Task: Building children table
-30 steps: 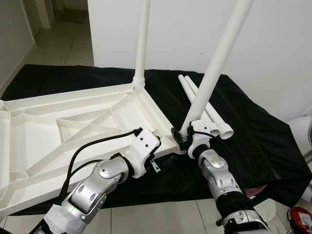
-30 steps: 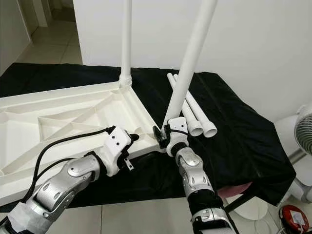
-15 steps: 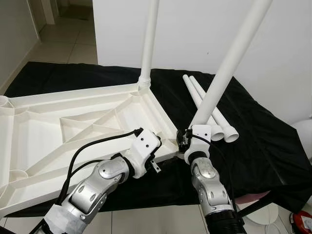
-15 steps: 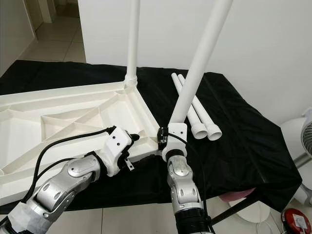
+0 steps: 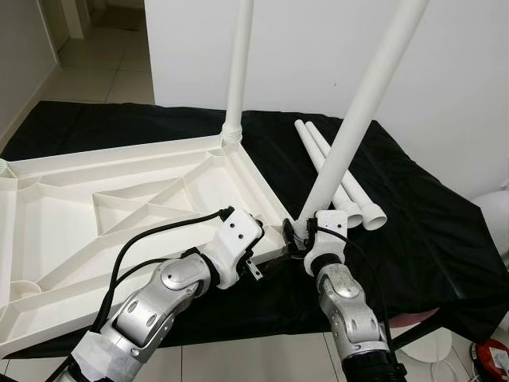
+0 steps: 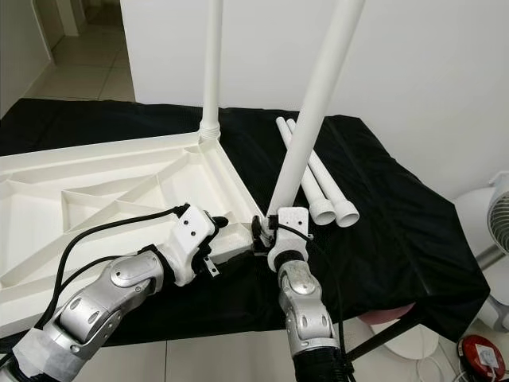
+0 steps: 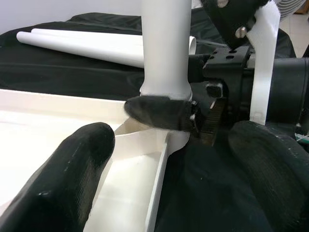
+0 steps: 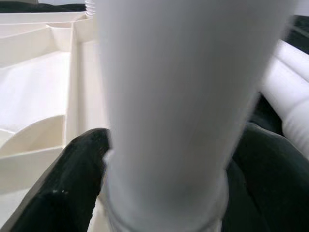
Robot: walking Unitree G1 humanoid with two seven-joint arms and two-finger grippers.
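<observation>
The white table top (image 5: pixel 95 191) lies upside down on a black cloth (image 5: pixel 429 231). One white leg (image 5: pixel 238 64) stands upright in its far right corner. A second leg (image 5: pixel 358 111) leans to the right, its base at the near right corner. My right gripper (image 5: pixel 298 236) is shut on that base, and the leg (image 8: pixel 183 106) sits between its fingers (image 8: pixel 63 188) in the right wrist view. My left gripper (image 5: pixel 262 259) hovers open beside the same corner, its fingers (image 7: pixel 72 183) wide apart on either side of the table top's rim.
Two loose legs (image 5: pixel 362 208) lie side by side on the cloth, right of the table top. A white wall rises behind. A fan (image 6: pixel 497 215) and a red object (image 5: pixel 489 358) are on the floor at the right. Tiled floor runs along the front.
The view has shifted slightly. My right forearm has swung in under the leg's base. The leaning leg stays held at the corner, and the left arm has hardly moved.
</observation>
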